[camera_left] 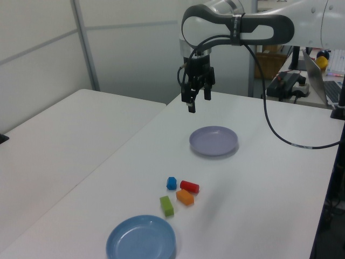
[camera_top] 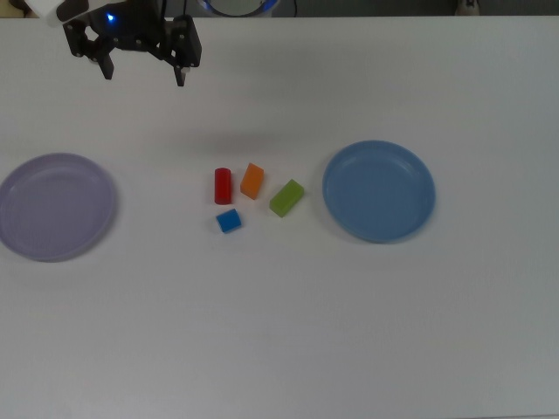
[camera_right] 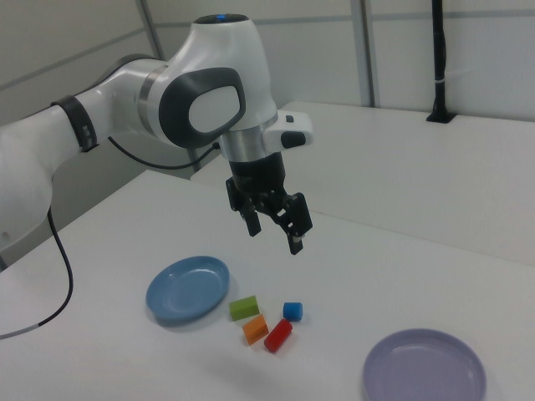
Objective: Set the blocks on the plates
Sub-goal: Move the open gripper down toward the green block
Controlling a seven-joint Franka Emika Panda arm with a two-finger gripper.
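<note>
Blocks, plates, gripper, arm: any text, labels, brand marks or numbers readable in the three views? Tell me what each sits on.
None readable.
The four blocks, the blue plate and the lilac plate are plain, with no print.
The gripper and arm show no legible lettering.
The table is unmarked.

No readable text, labels, brands, numbers or signs anywhere — checked all three views.
</note>
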